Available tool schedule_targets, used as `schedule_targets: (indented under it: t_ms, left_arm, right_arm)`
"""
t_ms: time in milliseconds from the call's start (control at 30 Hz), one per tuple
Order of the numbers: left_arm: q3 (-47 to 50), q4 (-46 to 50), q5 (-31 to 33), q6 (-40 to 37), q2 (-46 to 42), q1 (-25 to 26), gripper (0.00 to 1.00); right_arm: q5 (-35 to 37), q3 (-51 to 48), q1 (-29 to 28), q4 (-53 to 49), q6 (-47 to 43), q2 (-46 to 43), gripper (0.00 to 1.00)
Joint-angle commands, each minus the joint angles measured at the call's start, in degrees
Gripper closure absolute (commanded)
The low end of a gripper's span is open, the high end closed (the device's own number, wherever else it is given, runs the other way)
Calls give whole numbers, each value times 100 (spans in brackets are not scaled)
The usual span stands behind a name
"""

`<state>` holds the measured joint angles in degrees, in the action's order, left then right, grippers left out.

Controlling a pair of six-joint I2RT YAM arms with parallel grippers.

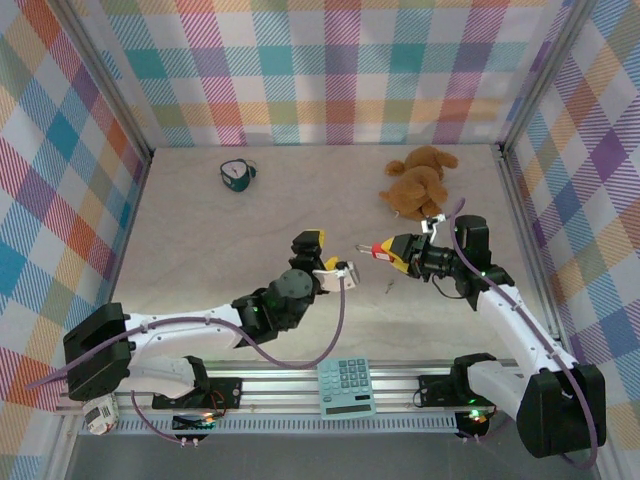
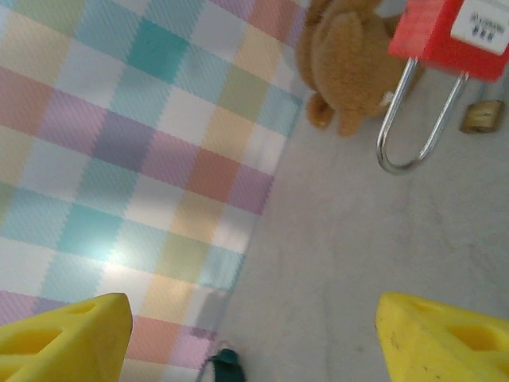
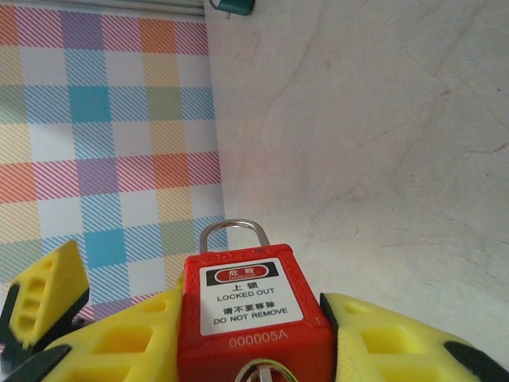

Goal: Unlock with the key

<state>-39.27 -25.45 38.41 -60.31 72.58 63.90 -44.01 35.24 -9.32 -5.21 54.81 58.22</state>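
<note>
The beige table [image 1: 200, 270] sits inside plaid walls [image 1: 330, 70], and my two arms meet near its middle. A brown teddy bear [image 1: 418, 182] lies at the far right, and a calculator [image 1: 346, 388] rests on the rail between the bases.

My right gripper [image 1: 391, 252] pinches the red padlock [image 1: 380, 250] by its body and holds it above the table, right of centre. The padlock's long axis runs left to right across the table. Its steel shackle points left, toward my left gripper [image 1: 328, 256], which sits just beside it with its yellow fingers [image 2: 67, 334] spread wide and nothing between them.

The right wrist camera gives me the label: "LOCKED OUT, DO NOT REMOVE, 000005A". There the shackle points away from the lens toward the left wall. The left wrist camera looks from the other end, so I see the shackle loop coming toward it with the bear behind.

A small teal object [image 1: 237, 174] sits far left. The left wrist view also shows a small brass-coloured piece [image 2: 481, 116] on the table beside the shackle. I cannot tell whether it is the key.
</note>
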Motion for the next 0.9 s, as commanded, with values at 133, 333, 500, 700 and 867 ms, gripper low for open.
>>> schedule_targets:
  t_ms: [133,333,500,700,867]
  left_arm:
    - [-423,1691,-1398,914,5,-576,19]
    - [-916,2791,-1889,899,95,-728,19]
    - [-1164,3212,-2179,723,226,-789,20]
    - [-1541,3497,-2515,731,466,-800,23]
    - [-1923,3727,-3129,962,738,-792,33]
  right_arm:
    - [31,200,36,-649,-677,-427,73]
    - [135,252,35,-1058,-1121,-562,73]
    - [178,235,30,-1213,-1475,-586,74]
    - [-173,148,39,-851,-1507,-448,73]
    - [-251,161,35,-836,-1646,-392,73]
